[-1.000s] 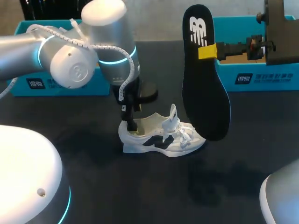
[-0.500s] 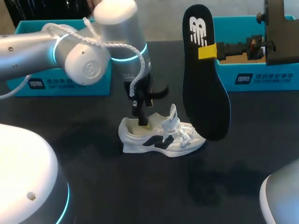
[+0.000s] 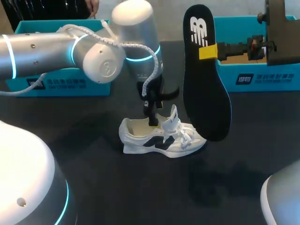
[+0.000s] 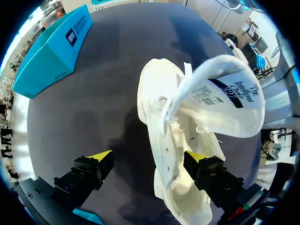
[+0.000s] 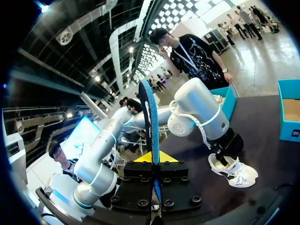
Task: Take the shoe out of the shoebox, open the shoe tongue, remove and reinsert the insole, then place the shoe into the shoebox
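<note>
Right gripper [image 5: 153, 158] pinching insole [image 3: 204, 75] aloft.
Left gripper [image 4: 149, 157] spread over shoe [image 3: 161, 136] on counter [image 3: 93, 178], one finger inside, one outside.

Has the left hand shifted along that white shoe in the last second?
Yes. The left hand slid along the shoe, from its heel toward the raised tongue; the shoe itself stayed put.

Probably a robotics lab or demo station (a staged work cell): a silver left arm [image 3: 42, 51] with glowing cyan rings and the right arm [image 3: 276, 37] hang over a black table [image 3: 93, 183] bearing one teal shoebox [image 3: 61, 86] and a second shoebox [image 3: 262, 77].
</note>
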